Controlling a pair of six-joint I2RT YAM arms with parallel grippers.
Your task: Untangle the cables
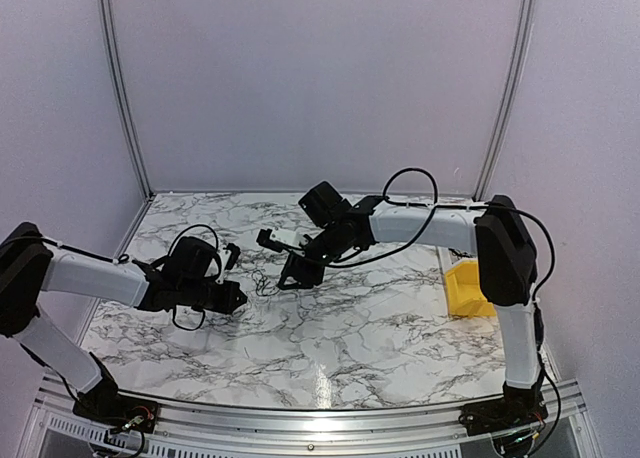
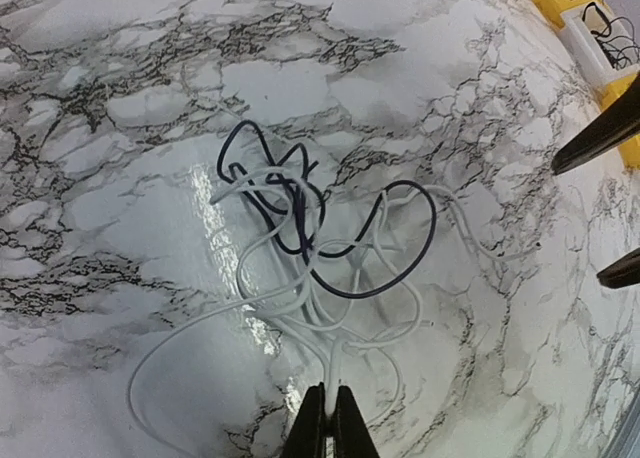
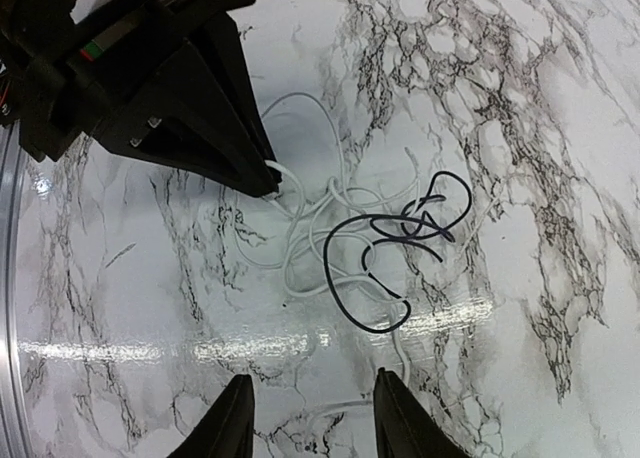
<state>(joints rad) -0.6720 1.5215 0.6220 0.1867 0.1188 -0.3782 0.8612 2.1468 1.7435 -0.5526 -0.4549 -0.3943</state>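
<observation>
The left fingers [image 2: 308,433] pinch a white strand of the cables [image 2: 300,218], whose tangle lies on the tabletop [image 2: 120,78] just ahead of them; the right fingers [image 3: 232,423] stand apart, empty, just short of it.

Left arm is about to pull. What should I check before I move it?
1. Left gripper has a grip: ok, its jaws are closed on the white cable.
2. Only one strand is in that pinch: cannot tell.
3. Right gripper is free to help: ok, it is open, holds nothing and hovers beside the tangle.
4. Black cable is separate from the white one: not ok, its loops cross through the white loops.
5. Yellow bin is out of the way: ok, it sits at the right edge, apart from the tangle.
</observation>
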